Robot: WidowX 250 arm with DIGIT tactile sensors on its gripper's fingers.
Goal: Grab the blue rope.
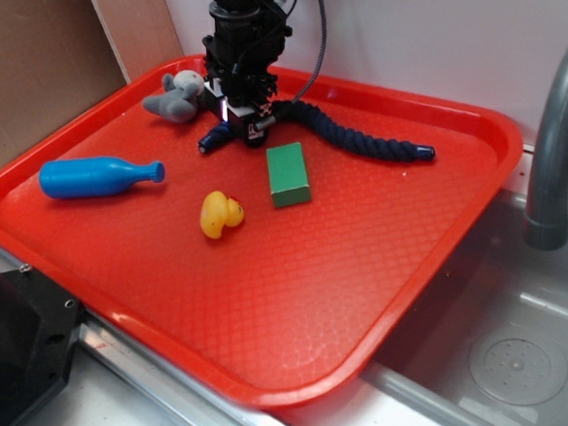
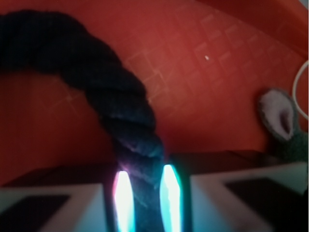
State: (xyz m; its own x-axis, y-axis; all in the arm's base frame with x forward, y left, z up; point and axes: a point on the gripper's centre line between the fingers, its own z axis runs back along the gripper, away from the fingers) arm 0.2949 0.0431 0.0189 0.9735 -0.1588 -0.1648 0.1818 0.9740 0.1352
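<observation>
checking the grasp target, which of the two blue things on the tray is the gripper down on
The dark navy blue rope, twisted and wavy, sits between the gripper fingers. The light blue bottle lies apart at the tray's left.

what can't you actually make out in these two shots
- Exterior view: the part of the blue rope under the gripper is hidden by the gripper.
- Exterior view: the grey plush toy is partly covered by the arm.
- Wrist view: the rope is blurred, its ends cut off by the frame; the toy shows only at the right edge.
- Faucet: top cut off.
</observation>
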